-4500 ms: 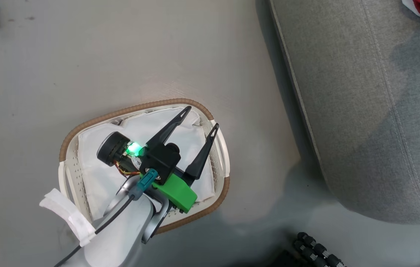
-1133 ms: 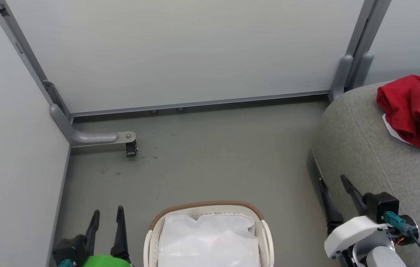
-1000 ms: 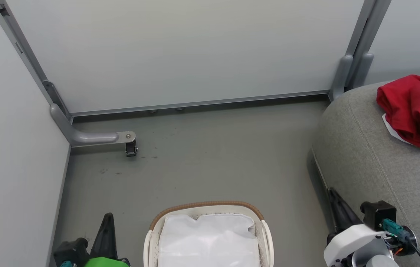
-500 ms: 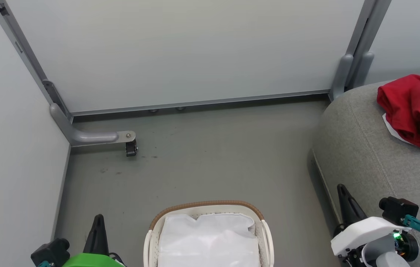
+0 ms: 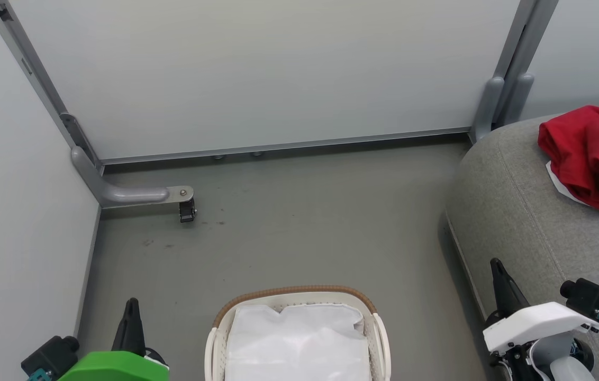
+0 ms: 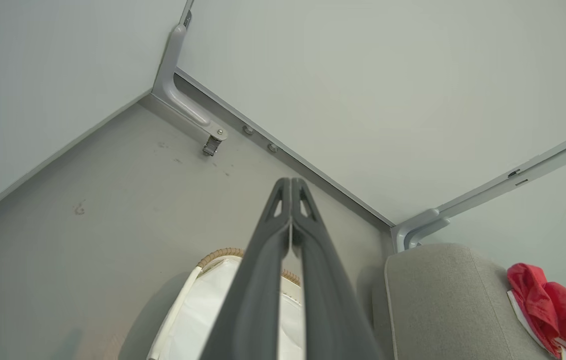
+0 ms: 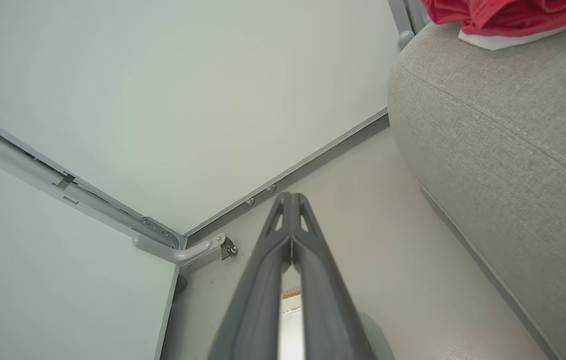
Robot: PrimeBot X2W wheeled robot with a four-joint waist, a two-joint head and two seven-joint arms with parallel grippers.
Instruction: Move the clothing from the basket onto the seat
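The left gripper [image 6: 291, 200] and right gripper [image 7: 291, 210] had their dark fingers pressed together, empty. The bright red fabric clothing [image 5: 588, 153] lay on the large grey upholstered seat [image 5: 522, 211]. The oval white brown-rimmed plastic basket [image 5: 294, 292] held a white cloth liner [image 5: 294, 338], no red visible. Sensible finish: park both arms clear.

You are looking at a grey floor [image 5: 299, 227], closed in by pale wall panels [image 5: 257, 74] at the back and on the left. The basket [image 5: 294, 291] stands on it at the bottom middle of the head view, apart from the walls. The seat [image 5: 532, 227] rests on the floor to the basket's right. Near the back left corner you can see a small black castor [image 5: 187, 211] on the floor, with a few dark scuffs beside it. On the seat, the clothing [image 5: 590, 153] lies bunched toward the far end, over a flat white piece [image 5: 557, 186].
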